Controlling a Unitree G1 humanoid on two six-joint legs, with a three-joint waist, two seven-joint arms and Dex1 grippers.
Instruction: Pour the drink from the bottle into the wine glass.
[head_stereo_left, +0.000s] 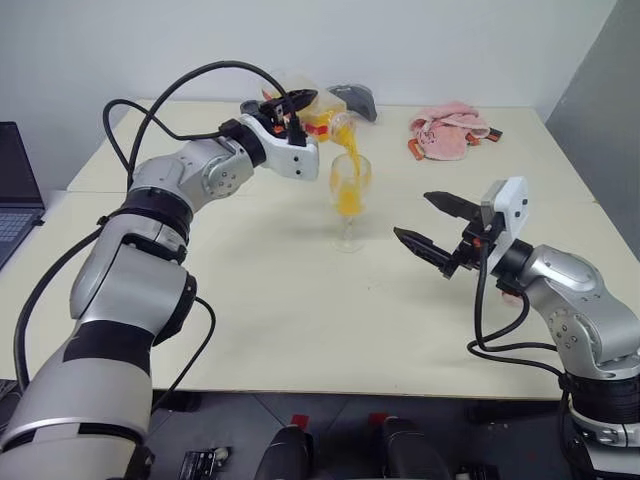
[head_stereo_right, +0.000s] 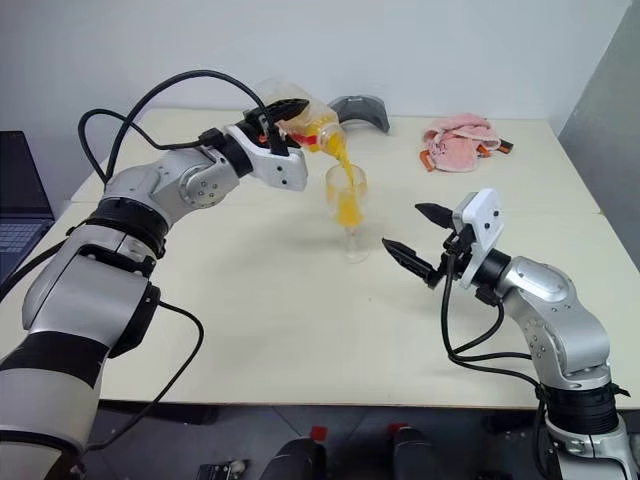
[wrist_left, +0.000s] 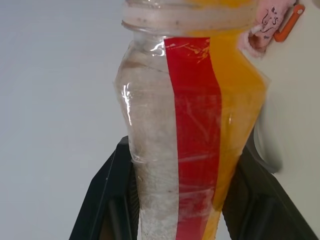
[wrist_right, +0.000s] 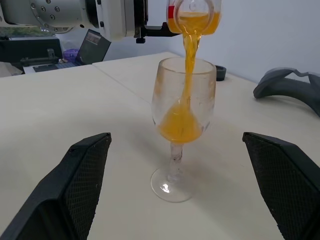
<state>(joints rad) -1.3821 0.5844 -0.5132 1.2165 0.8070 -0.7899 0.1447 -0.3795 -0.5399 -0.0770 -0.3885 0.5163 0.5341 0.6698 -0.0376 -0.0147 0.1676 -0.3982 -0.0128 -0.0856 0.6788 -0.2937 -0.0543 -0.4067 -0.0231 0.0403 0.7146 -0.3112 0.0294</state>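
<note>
My left gripper (head_stereo_left: 293, 106) is shut on the bottle (head_stereo_left: 322, 108), a clear plastic one with a red-and-white label strip (wrist_left: 192, 150). It is tipped over, mouth down toward the wine glass (head_stereo_left: 349, 205). A stream of orange drink (wrist_right: 189, 60) falls from the bottle's mouth into the glass bowl. The drink pools in the lower part of the bowl (wrist_right: 181, 127). The glass stands upright on the table. My right gripper (head_stereo_left: 413, 215) hovers open just right of the glass, fingers (wrist_right: 80, 185) spread wide and pointing toward it without touching.
A pink cloth (head_stereo_left: 448, 130) and a grey curved object (head_stereo_left: 355, 98) lie at the back of the cream table (head_stereo_left: 300, 330). A laptop (head_stereo_left: 15, 190) sits off the table's left edge. A grey wall panel stands at the far right.
</note>
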